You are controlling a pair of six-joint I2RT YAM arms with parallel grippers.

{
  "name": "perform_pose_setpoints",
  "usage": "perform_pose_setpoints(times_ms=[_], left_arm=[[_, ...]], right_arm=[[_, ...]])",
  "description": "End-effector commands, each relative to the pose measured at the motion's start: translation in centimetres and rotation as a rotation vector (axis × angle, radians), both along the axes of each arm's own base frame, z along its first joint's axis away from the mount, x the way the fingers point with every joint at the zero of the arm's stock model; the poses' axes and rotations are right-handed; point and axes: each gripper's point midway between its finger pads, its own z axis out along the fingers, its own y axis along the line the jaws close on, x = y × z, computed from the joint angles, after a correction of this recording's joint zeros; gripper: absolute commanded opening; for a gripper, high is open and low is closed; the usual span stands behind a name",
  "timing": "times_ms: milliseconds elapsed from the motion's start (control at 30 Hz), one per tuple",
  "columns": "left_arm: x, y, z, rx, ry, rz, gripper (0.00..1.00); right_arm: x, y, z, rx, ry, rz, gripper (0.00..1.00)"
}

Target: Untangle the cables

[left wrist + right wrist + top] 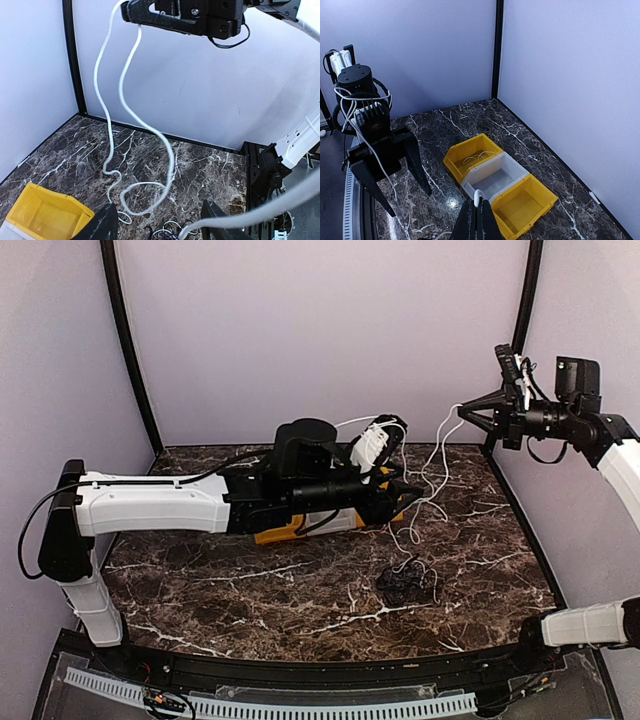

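My right gripper (463, 409) is raised high at the right and shut on a white cable (441, 453). A bend of the cable sticks up between its fingers in the right wrist view (478, 197). From that gripper (131, 11) the white cable (107, 135) hangs in two strands and loops on the table. A small dark tangle of black and brownish cables (403, 583) lies on the marble, with thin white cord in it, and shows at the bottom edge of the left wrist view (167, 233). My left gripper (408, 492) is open beside the hanging cable, above the table; its jaws stand wide apart (409, 202).
Three joined bins stand under the left arm: a yellow one (461, 151) holding a thin white cord, a white one (516, 172) and another yellow one (547, 196). The yellow bin also shows in the top view (272, 534) and the left wrist view (37, 212). Walls enclose the marble table (250, 590).
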Motion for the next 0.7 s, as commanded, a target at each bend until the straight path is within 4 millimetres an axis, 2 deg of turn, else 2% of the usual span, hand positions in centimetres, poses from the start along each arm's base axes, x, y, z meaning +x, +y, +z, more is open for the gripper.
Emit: perform_pose_setpoints(times_ms=[0, 100, 200, 233, 267, 300, 333, 367, 400, 433, 500, 667], left_arm=[[-2.2, 0.4, -4.7, 0.150, 0.058, -0.104, 0.58], [-3.6, 3.0, -11.6, 0.318, 0.155, -0.113, 0.58], [-4.2, 7.3, -19.2, 0.592, 0.247, -0.053, 0.59], [-4.2, 8.3, -21.0, 0.664, 0.264, -0.035, 0.60], [-4.1, 10.6, -23.0, 0.800, 0.270, 0.002, 0.61], [-3.8, 11.2, -24.1, 0.874, 0.273, 0.023, 0.61], [-3.8, 14.0, -25.5, 1.022, 0.265, 0.066, 0.61], [-3.6, 14.8, -26.1, 1.089, 0.252, 0.082, 0.61], [-4.2, 17.0, -26.6, 1.215, 0.231, 0.089, 0.62], [-4.6, 18.4, -26.5, 1.303, 0.219, 0.086, 0.62], [-5.3, 18.8, -26.1, 1.354, 0.161, 0.075, 0.63], [-5.6, 18.2, -26.8, 1.301, 0.112, 0.064, 0.64]], right_arm=[[-0.6, 0.0, 1.2, -0.004, -0.059, -0.008, 0.00], [-0.2, -0.1, 1.4, -0.011, -0.065, -0.021, 0.00], [-0.1, 0.1, 1.4, -0.006, -0.055, -0.002, 0.00], [-0.1, 0.2, 1.3, -0.003, -0.052, 0.006, 0.00], [0.1, 0.3, 1.1, -0.002, -0.043, 0.011, 0.00], [0.2, 0.3, 0.9, -0.002, -0.039, 0.011, 0.00], [0.4, 0.3, 0.6, -0.004, -0.033, 0.010, 0.00], [0.5, 0.3, 0.4, -0.006, -0.030, 0.007, 0.00], [0.6, 0.3, 0.2, -0.007, -0.028, 0.006, 0.00], [0.6, 0.4, 0.1, -0.008, -0.027, 0.008, 0.00], [0.5, 0.5, 0.0, -0.005, -0.021, 0.017, 0.00], [0.6, 0.9, -0.5, -0.014, -0.012, 0.029, 0.00]])
